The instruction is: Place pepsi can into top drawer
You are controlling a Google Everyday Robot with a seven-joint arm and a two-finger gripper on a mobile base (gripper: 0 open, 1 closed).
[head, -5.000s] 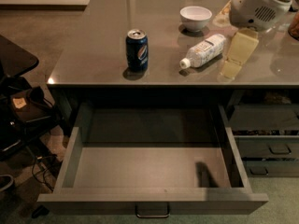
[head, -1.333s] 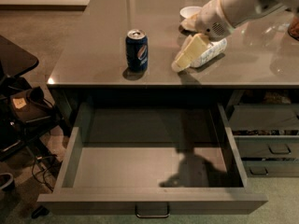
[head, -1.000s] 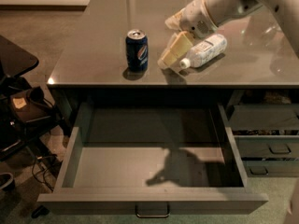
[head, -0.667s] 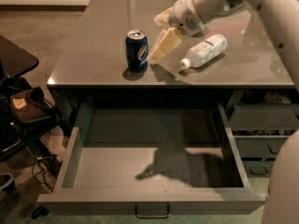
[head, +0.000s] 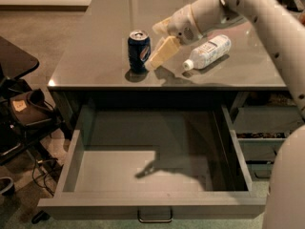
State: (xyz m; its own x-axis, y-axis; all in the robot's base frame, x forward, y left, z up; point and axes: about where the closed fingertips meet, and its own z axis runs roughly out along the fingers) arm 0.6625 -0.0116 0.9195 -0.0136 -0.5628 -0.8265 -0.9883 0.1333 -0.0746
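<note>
The pepsi can stands upright on the grey counter, near its front edge, above the drawer. The top drawer is pulled wide open below the counter; its inside holds nothing but the arm's shadow, and its dark handle is at the bottom. My gripper reaches in from the right and sits just right of the can, at can height. Its cream fingers are spread open and hold nothing. The lower finger nearly touches the can's right side.
A white plastic bottle lies on its side on the counter right of the gripper. Narrower grey drawers stand partly open at the right. A black chair and cables crowd the floor at the left. My arm fills the right edge.
The gripper has swept left across the counter, past the bottle, and now sits right beside the can. The can, the bottle and the drawer have not moved.
</note>
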